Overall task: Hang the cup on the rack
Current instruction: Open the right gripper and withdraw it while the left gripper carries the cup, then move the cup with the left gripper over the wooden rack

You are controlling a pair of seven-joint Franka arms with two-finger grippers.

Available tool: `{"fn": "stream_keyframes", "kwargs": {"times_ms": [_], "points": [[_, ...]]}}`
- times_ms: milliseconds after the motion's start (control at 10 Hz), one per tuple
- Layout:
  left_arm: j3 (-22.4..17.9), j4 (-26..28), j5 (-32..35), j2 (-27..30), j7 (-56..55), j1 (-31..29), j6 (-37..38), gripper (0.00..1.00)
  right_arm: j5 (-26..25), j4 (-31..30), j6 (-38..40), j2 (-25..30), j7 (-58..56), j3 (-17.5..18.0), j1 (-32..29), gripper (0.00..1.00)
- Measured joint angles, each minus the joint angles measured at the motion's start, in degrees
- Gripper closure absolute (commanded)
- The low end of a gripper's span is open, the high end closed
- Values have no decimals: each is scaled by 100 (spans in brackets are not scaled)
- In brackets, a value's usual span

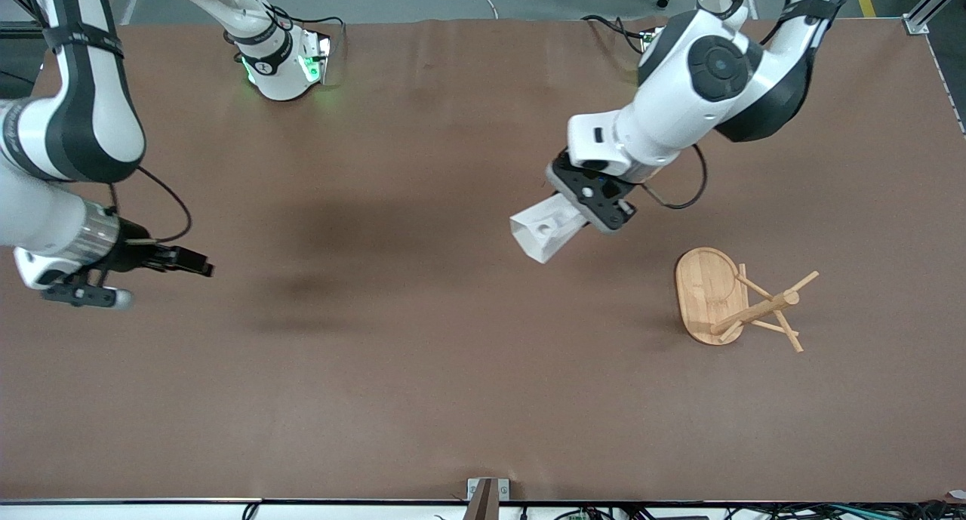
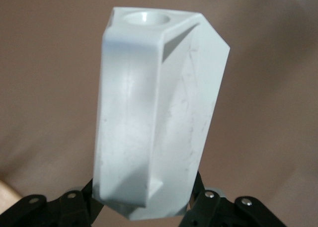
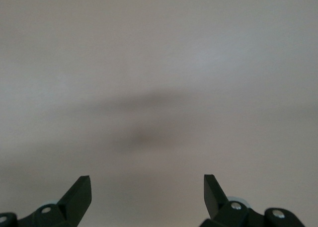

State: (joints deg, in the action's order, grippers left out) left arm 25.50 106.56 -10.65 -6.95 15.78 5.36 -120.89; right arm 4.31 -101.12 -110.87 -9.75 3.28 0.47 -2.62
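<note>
My left gripper is shut on the white faceted cup and holds it tilted in the air over the middle of the table. In the left wrist view the cup fills the frame, its handle with the round hole pointing away from the fingers that clamp its end. The bamboo rack stands on its oval base toward the left arm's end of the table, apart from the cup and nearer to the front camera. My right gripper is open and empty, moving over the right arm's end of the table; it also shows in the right wrist view.
The brown table is bare apart from the rack. The right arm's base stands at the table's back edge. A metal bracket sits at the front edge.
</note>
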Motion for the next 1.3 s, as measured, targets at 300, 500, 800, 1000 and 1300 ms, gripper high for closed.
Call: {"fn": "stream_keyframes", "kwargs": {"times_ms": [300,500,800,1000,1300], "points": [[-750,933,-27,626,-1,-1,-319,100,-335,459,1032,602,22,-11,19,0],[-1159,1609,-28,928,52,-8,-824,100,-355,902,1787,802,60,-186,20,0],[-1755,2124,-331,1012,595,-8,-1238,100,-358,1695,2724,855,42,-522,11,0],[-2178,2197,-784,1012,1274,-24,-1238,100,-358,1715,2789,918,52,-504,32,0],[-2391,2266,-1049,1011,1601,-34,-1238,100,-363,1735,2773,923,55,-504,38,0]]}}
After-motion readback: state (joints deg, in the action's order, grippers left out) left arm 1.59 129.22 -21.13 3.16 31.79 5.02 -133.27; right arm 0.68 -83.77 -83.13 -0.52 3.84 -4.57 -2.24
